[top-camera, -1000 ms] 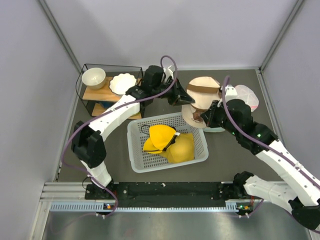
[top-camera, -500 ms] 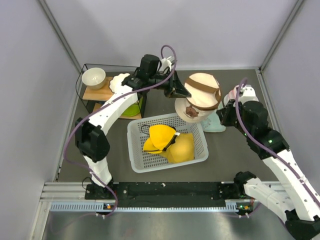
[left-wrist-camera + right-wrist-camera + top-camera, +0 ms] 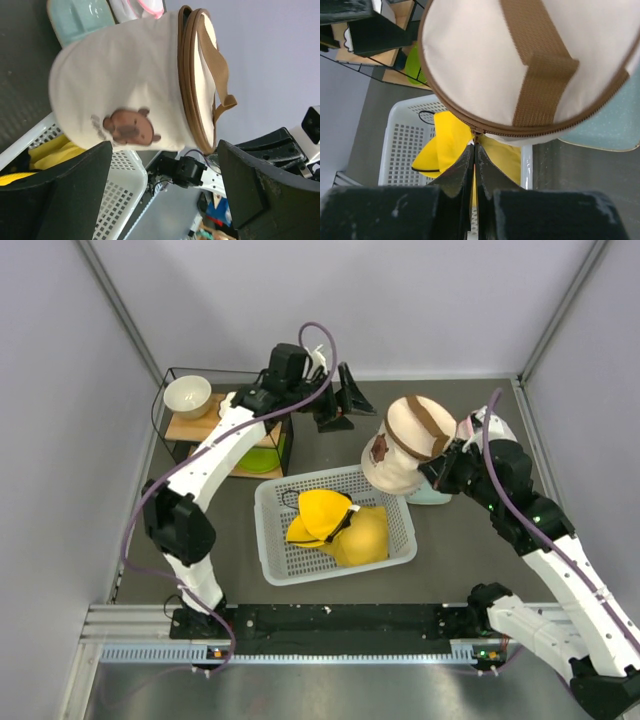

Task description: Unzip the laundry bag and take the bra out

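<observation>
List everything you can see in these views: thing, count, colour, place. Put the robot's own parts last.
cream fabric laundry bag: one, brown strap, tilted over basket's far corner
white plastic lattice basket: one, table centre
yellow padded garment: one, inside basket
black wire rack: one, far left
white round bowl: one, rack's top shelf
mint-green tray: one, beneath bag
left gripper: one, black, open, left of bag
right gripper: one, black, shut on bag's zip

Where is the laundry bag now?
The laundry bag is right of centre in the top view, tilted over the far right corner of the white basket, beside the teal tray, with the right gripper shut at its zipper.
</observation>
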You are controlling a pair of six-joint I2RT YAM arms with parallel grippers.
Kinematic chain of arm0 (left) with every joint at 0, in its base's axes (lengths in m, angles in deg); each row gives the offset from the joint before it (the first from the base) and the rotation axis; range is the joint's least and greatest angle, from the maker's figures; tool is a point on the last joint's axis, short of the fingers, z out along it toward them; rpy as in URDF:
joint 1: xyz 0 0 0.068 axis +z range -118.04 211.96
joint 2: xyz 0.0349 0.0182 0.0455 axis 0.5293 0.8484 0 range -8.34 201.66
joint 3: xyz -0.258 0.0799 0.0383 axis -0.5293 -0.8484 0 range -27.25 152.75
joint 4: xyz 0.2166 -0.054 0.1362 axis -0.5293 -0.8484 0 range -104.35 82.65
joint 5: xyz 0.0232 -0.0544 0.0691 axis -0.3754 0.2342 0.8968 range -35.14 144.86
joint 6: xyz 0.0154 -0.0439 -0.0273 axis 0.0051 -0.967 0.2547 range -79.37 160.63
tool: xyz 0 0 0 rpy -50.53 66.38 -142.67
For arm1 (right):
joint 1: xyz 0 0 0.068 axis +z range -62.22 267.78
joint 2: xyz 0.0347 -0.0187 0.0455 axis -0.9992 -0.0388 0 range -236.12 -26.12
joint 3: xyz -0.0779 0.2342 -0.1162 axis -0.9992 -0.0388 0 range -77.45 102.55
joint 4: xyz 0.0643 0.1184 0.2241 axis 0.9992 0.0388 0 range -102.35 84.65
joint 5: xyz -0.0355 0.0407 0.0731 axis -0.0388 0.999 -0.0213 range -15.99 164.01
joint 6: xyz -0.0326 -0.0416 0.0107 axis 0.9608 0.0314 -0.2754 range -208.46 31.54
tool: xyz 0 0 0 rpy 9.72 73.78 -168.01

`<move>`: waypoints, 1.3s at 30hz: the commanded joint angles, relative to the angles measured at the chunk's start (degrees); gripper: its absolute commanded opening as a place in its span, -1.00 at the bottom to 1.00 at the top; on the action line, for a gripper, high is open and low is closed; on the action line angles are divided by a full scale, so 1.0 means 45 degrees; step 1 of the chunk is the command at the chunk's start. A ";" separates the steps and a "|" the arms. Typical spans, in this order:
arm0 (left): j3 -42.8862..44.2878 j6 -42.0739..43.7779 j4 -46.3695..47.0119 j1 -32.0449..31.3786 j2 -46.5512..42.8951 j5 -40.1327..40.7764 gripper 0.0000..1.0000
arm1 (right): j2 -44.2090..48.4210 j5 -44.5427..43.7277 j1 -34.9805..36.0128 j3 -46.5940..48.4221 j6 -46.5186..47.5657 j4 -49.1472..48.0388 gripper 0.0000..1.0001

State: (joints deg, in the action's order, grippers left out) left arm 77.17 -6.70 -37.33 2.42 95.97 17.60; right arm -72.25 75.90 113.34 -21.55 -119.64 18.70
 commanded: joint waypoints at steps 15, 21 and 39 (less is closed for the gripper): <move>0.0365 -0.0500 0.0885 -0.1638 -0.0527 0.0546 0.83 | -0.0452 0.0517 0.0862 0.0234 -0.0298 -0.1196 -1.00; 0.1912 -0.0088 0.0566 -0.1775 0.1154 -0.0528 0.83 | -0.0355 0.0381 0.0980 0.0293 -0.0220 -0.1196 -1.00; 0.2616 -0.1961 0.3162 -0.2596 0.2835 -0.2152 -1.00 | -0.0511 -0.0067 0.1077 0.0604 -0.0161 -0.0866 -1.00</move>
State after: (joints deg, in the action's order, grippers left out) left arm 89.19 -11.20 -32.83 -9.05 108.84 11.11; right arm -74.63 77.06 117.32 -21.53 -121.04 15.99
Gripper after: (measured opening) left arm 0.272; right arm 0.003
